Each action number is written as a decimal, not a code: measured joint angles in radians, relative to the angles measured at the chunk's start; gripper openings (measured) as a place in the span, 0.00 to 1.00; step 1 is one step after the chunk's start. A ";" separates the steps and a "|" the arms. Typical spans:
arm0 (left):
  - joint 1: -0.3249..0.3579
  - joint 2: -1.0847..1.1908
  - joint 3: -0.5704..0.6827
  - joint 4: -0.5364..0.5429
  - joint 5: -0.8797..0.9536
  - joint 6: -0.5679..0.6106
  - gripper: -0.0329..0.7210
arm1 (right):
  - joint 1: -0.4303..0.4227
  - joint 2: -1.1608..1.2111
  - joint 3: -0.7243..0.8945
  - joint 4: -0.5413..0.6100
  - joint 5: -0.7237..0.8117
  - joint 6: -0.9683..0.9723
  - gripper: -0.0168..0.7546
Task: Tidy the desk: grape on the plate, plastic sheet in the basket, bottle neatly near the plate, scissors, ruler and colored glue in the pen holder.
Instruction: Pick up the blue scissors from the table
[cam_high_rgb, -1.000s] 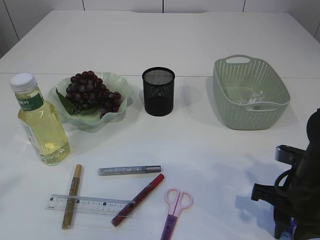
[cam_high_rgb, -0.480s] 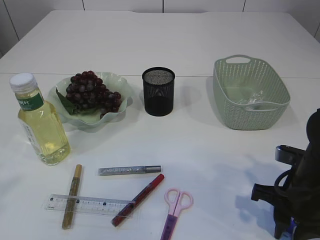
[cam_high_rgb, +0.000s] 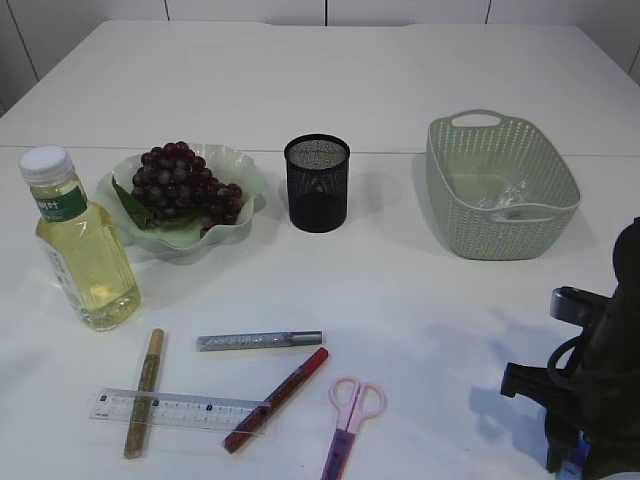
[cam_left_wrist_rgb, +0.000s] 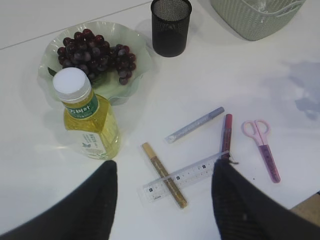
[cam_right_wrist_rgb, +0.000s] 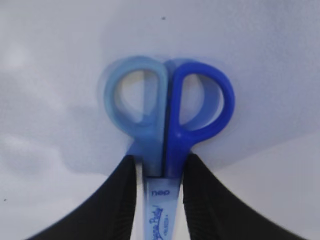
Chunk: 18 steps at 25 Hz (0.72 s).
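Observation:
Blue scissors (cam_right_wrist_rgb: 172, 150) lie between the jaws of my right gripper (cam_right_wrist_rgb: 160, 162), which is shut on them just above the table at the lower right (cam_high_rgb: 575, 462). My left gripper (cam_left_wrist_rgb: 165, 167) hangs open over the clear ruler (cam_left_wrist_rgb: 187, 175) and the gold glue (cam_left_wrist_rgb: 162, 174) lying across it. Silver glue (cam_high_rgb: 258, 340), red glue (cam_high_rgb: 277, 398) and pink scissors (cam_high_rgb: 350, 420) lie near the front. The grape (cam_high_rgb: 182, 188) sits on the green plate (cam_high_rgb: 248, 172), with the bottle (cam_high_rgb: 85, 255) beside it. The pen holder (cam_high_rgb: 317, 183) stands mid-table. The plastic sheet (cam_high_rgb: 503, 196) lies in the basket (cam_high_rgb: 440, 180).
The table's front edge runs close below the ruler and the pink scissors. The right arm's dark bulk (cam_high_rgb: 605, 390) fills the lower right corner. A seam crosses the white table behind the plate and basket.
The right arm has barely moved at the lower right. Nothing else has moved.

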 joint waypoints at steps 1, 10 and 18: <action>0.000 0.000 0.000 0.000 0.000 0.000 0.62 | 0.000 0.000 0.000 0.000 0.000 0.000 0.36; 0.000 0.000 0.000 0.000 0.000 0.000 0.62 | 0.000 0.000 0.000 -0.009 -0.004 0.000 0.34; 0.000 0.000 0.000 0.000 0.000 0.000 0.62 | 0.000 0.000 0.000 -0.017 0.005 -0.018 0.33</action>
